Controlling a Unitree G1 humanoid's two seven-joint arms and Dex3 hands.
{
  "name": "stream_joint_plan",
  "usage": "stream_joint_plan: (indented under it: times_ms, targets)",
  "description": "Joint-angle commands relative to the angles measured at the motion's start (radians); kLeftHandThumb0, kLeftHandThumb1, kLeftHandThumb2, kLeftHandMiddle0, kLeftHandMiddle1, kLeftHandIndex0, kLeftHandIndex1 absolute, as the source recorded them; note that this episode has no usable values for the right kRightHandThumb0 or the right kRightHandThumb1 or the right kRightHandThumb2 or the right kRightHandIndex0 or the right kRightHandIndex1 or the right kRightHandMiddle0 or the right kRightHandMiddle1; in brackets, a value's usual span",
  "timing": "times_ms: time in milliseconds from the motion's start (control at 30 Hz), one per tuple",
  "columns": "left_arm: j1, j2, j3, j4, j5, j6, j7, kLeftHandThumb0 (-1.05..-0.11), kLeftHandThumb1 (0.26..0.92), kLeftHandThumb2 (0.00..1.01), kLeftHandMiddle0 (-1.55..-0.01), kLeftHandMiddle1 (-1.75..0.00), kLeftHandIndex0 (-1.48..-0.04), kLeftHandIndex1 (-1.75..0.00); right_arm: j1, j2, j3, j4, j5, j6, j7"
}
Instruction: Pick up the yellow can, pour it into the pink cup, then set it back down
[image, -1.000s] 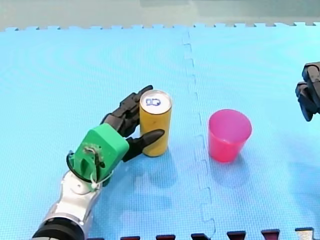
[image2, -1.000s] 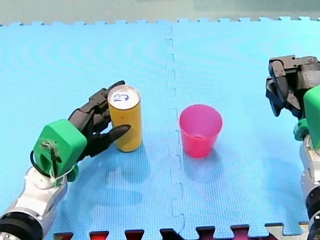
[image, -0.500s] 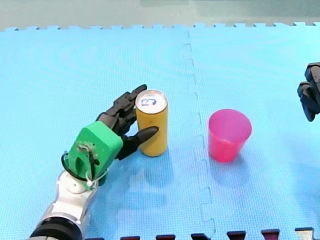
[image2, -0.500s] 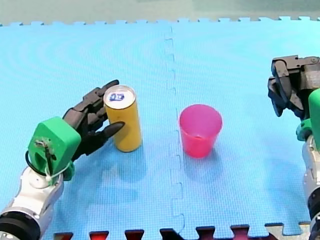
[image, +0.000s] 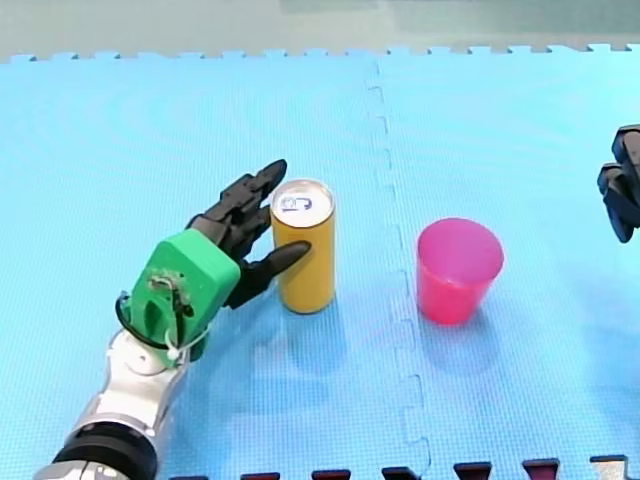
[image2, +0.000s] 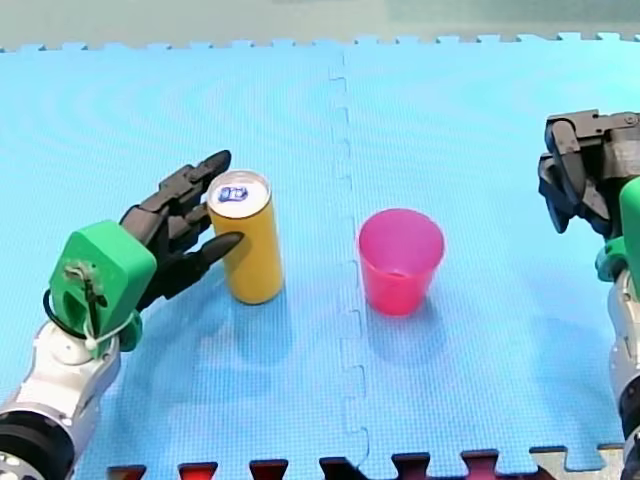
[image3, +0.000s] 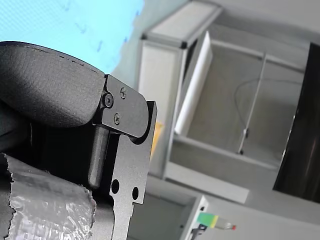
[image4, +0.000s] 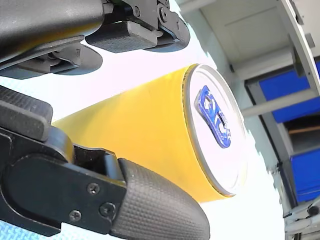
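Where the first head view looks down on the blue foam mat (image: 130, 130), the yellow can (image: 305, 262) stands upright, left of the pink cup (image: 458, 270) and apart from it. The left robot hand (image: 238, 245) flanks the can, uncurled and gripping nothing, thumb tip at its front. The second head view has the right robot hand (image2: 580, 175) at the right edge, curled on nothing. The first wrist view catches a black finger pad (image3: 45, 87) before a white cabinet (image3: 165, 95). In the second wrist view the can sits between the left robot hand's fingers (image4: 150, 210), a gap showing on one side.

Black left hand (image: 238, 228), green wrist block (image: 185, 290)
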Motion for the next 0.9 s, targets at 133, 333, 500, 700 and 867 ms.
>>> stream_joint_plan:
  times_ms: [133,333,500,700,867]
  targets:
    - [-0.003,0.013,0.002,-0.003,0.002,-0.002,0.002,-0.914,0.868,0.00,-0.39,-0.01,-0.35,-0.01,-0.002,-0.007,0.003,-0.002,-0.008,-0.005,-0.009]
    - [-0.002,0.011,-0.003,-0.005,0.008,-0.006,0.008,-0.905,0.865,0.00,-0.39,-0.01,-0.36,-0.01,-0.001,-0.007,0.003,-0.003,-0.009,-0.004,-0.010]
    - [-0.007,0.005,-0.013,-0.005,0.020,-0.006,0.013,-0.897,0.859,0.00,-0.39,0.00,-0.36,0.00,-0.001,-0.006,0.003,-0.006,-0.006,-0.001,-0.007]
    - [-0.008,-0.007,-0.028,0.001,0.033,-0.007,0.007,-0.892,0.850,0.00,-0.38,0.00,-0.35,0.00,-0.001,-0.005,0.000,-0.005,-0.003,0.000,-0.004]
    - [-0.008,-0.015,-0.034,0.007,0.041,-0.009,0.013,-0.903,0.849,0.00,-0.38,0.00,-0.34,0.00,-0.001,-0.005,-0.002,-0.006,-0.001,-0.001,-0.001]
